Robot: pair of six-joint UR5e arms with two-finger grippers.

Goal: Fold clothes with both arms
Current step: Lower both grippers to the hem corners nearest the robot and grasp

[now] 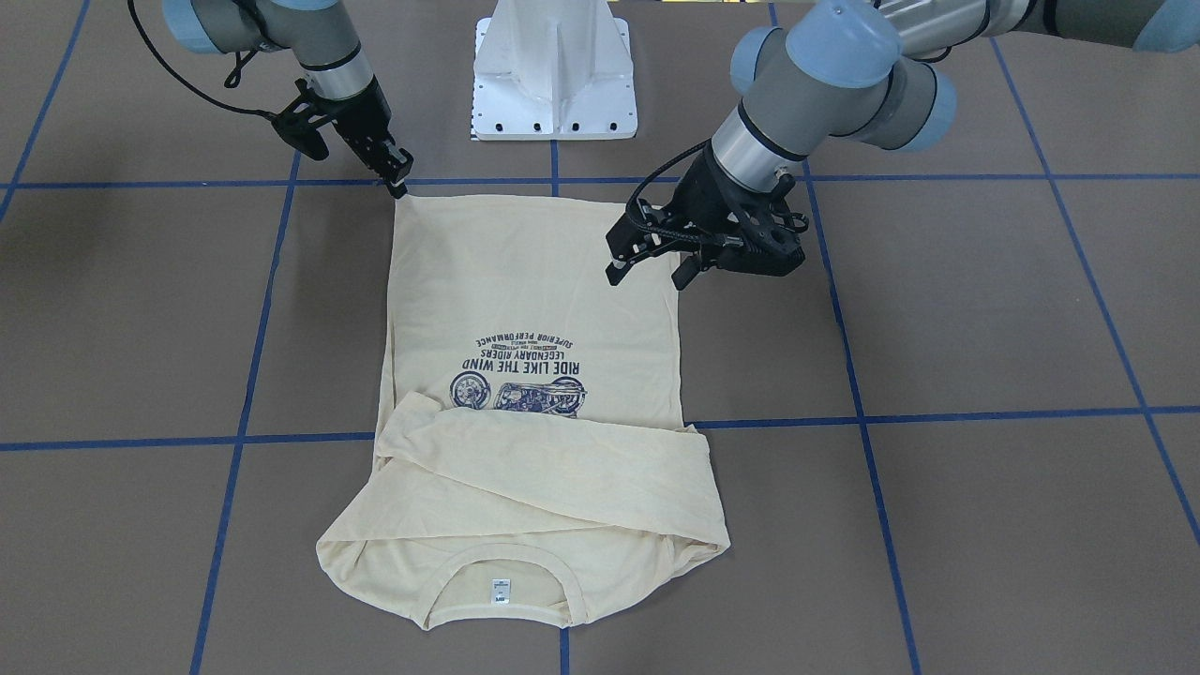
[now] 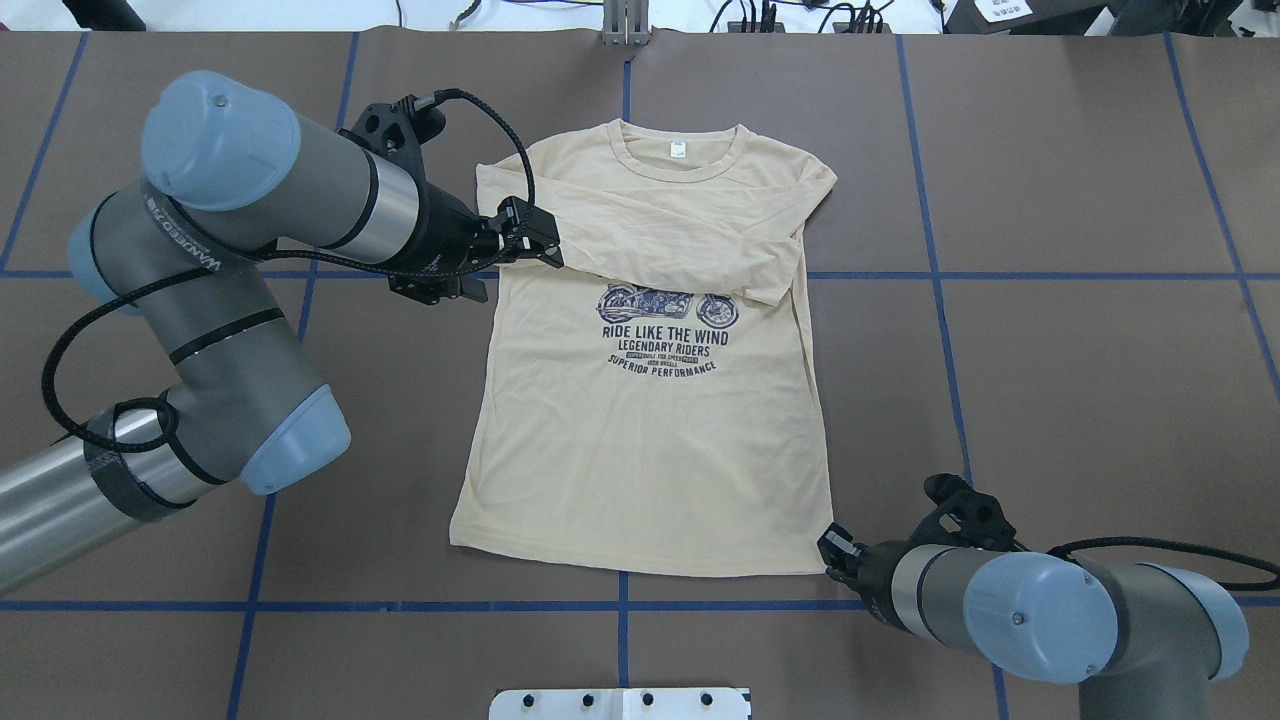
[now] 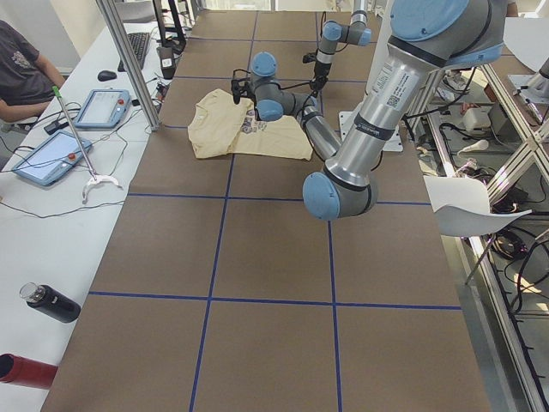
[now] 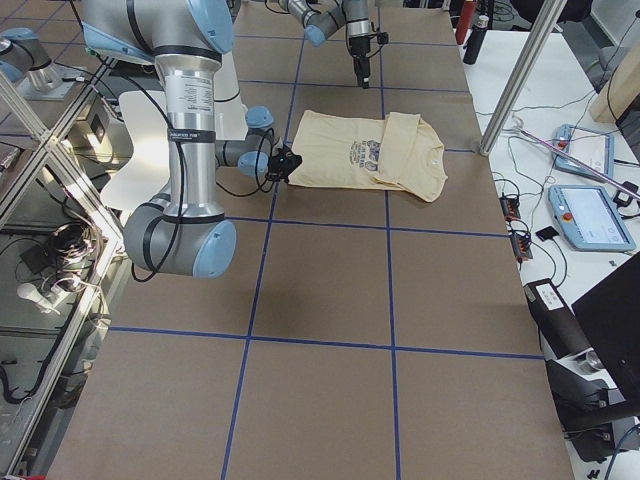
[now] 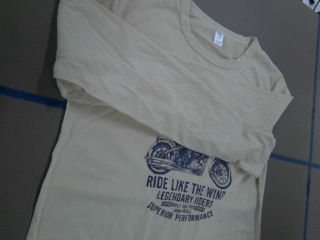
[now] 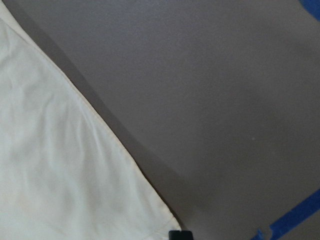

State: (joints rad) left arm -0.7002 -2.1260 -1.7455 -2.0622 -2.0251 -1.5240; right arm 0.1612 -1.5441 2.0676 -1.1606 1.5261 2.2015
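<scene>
Shirt (image 2: 640, 430) laid flat, print up, on surface (image 2: 1050, 400). Sleeves crossed over chest; body folds left undone. Long axis run from hem, at right gripper (image 2: 835, 548), to collar beyond left gripper (image 2: 535, 243). Left gripper held wide open, empty, above sleeve fold. Right gripper shut on hem corner.

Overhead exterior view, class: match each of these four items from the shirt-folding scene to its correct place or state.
Items:
1 neck tag
2 sleeve
3 left end effector
4 right end effector

Places or states:
A at a bottom corner of the T-shirt
B folded across the chest
C inside the collar
D open, by a side edge

Pairs: 1-C, 2-B, 3-D, 4-A
</scene>
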